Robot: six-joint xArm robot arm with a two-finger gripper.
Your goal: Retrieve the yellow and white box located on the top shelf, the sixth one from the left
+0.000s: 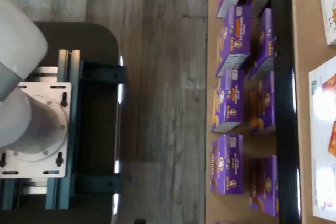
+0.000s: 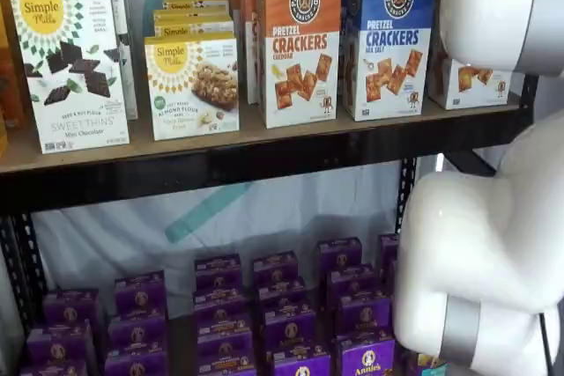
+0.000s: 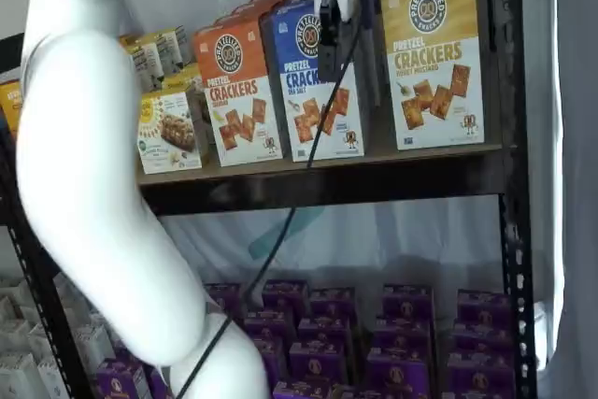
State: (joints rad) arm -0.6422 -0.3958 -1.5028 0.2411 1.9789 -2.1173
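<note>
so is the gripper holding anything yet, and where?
Nothing held. The gripper hangs in front of the blue pretzel crackers box; the yellow and white box stands untouched.

You see the yellow and white box (image 3: 433, 58): yellow above, white below, printed with square brown crackers and a round dark logo. Beside it stands a blue-and-white carton (image 3: 318, 77), then an orange-and-white carton (image 3: 239, 91), both with the same cracker pattern. The top shelf (image 3: 374, 175) is a brown board with a black front rail. The black fingers (image 3: 329, 30) hang from a white body. Below, you have rows of purple boxes (image 2: 282, 310). The arm (image 3: 93, 184) is glossy white.
</note>
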